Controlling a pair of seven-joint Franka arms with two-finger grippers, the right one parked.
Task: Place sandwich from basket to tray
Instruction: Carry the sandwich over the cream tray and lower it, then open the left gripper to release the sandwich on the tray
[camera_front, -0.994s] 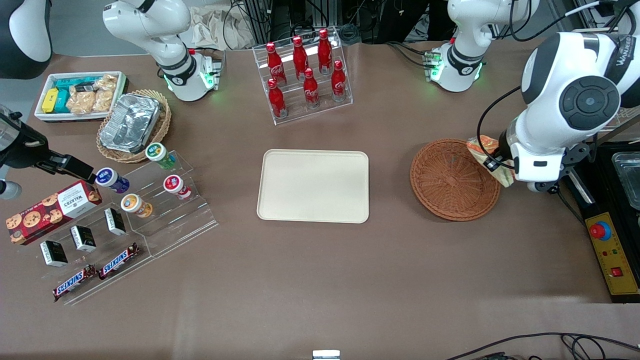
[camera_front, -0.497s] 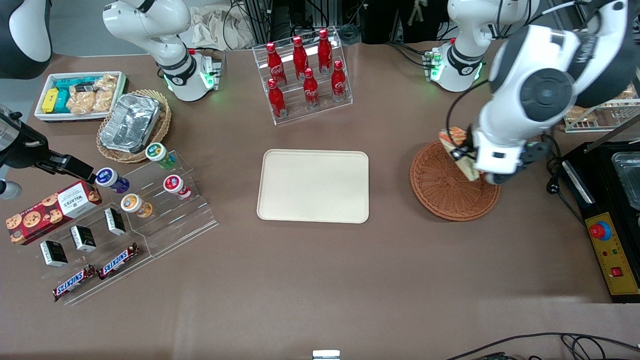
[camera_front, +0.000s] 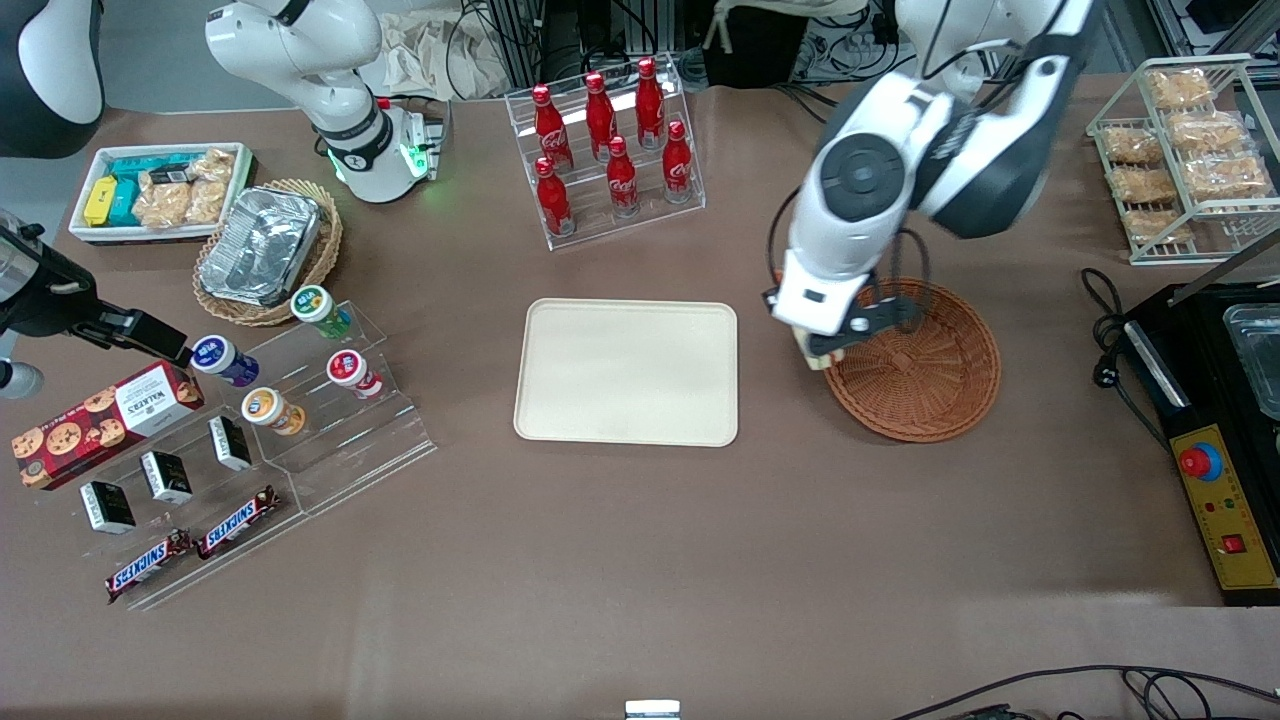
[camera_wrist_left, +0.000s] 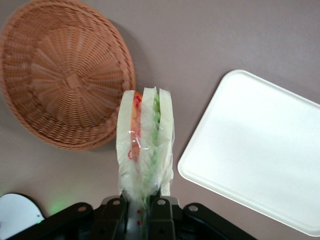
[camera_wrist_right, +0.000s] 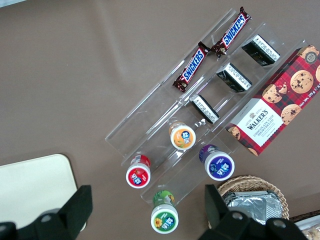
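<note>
My left gripper (camera_front: 824, 348) is shut on the sandwich (camera_wrist_left: 145, 142), a wedge of white bread in clear wrap with orange-red and green layers. It hangs in the air over the strip of table between the basket (camera_front: 925, 375) and the tray (camera_front: 626, 372), just off the basket's rim. In the front view the arm's wrist hides most of the sandwich; only a pale corner (camera_front: 813, 358) shows. The reddish-brown wicker basket (camera_wrist_left: 62, 75) has nothing in it. Nothing lies on the cream tray (camera_wrist_left: 265, 155).
A clear rack of red cola bottles (camera_front: 612, 150) stands farther from the front camera than the tray. A wire rack of snack bags (camera_front: 1185, 150) and a black appliance (camera_front: 1235, 400) sit at the working arm's end. An acrylic stand with cups and bars (camera_front: 300, 420) lies toward the parked arm's end.
The left gripper has carried the sandwich from the basket's rim nearest the working arm's end, across the basket, to its rim beside the tray.
</note>
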